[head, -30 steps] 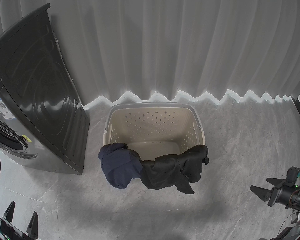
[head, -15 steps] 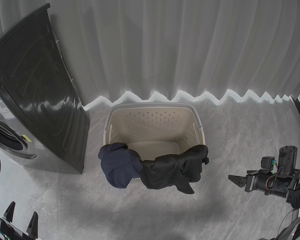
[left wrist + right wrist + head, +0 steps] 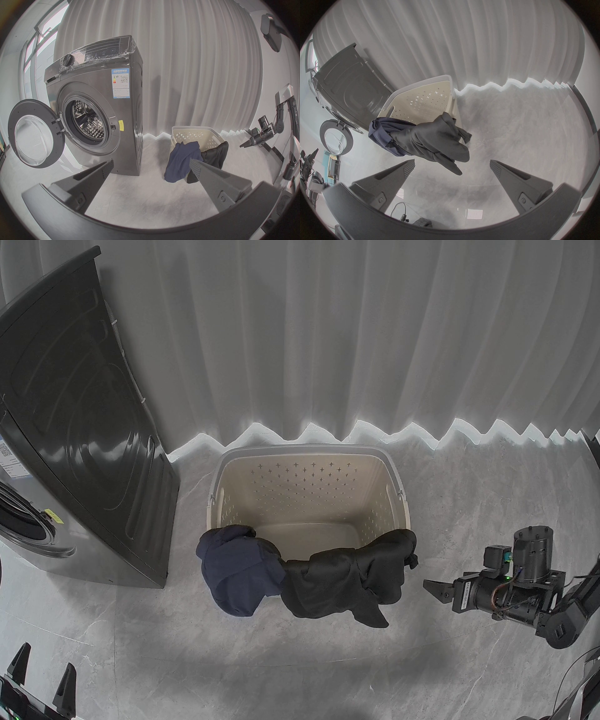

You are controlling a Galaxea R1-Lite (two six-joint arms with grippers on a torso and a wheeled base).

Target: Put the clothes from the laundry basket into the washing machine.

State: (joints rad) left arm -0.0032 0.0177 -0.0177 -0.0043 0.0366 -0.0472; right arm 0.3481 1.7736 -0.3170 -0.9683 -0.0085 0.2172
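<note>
A navy garment [image 3: 240, 574] and a black garment [image 3: 344, 580], perhaps a jacket, hang over the near rim of the beige laundry basket [image 3: 309, 487], beside the washing machine [image 3: 81, 427] with its door [image 3: 36, 132] open. The right gripper [image 3: 437, 590], near the black garment, and the left gripper [image 3: 47, 657] both have their jaws wide apart and empty.

Soft diffuse light; glow under curtain [image 3: 375, 334] hem; sheen on washing machine [image 3: 87, 427]; wrist views fisheye-warped.

No words or numbers are big enough to read, but the washing machine [image 3: 90, 78] has a blue and white sticker [image 3: 120, 83] with tiny print and a square code on its front, and a small yellow sticker [image 3: 121, 125] by its round opening.
</note>
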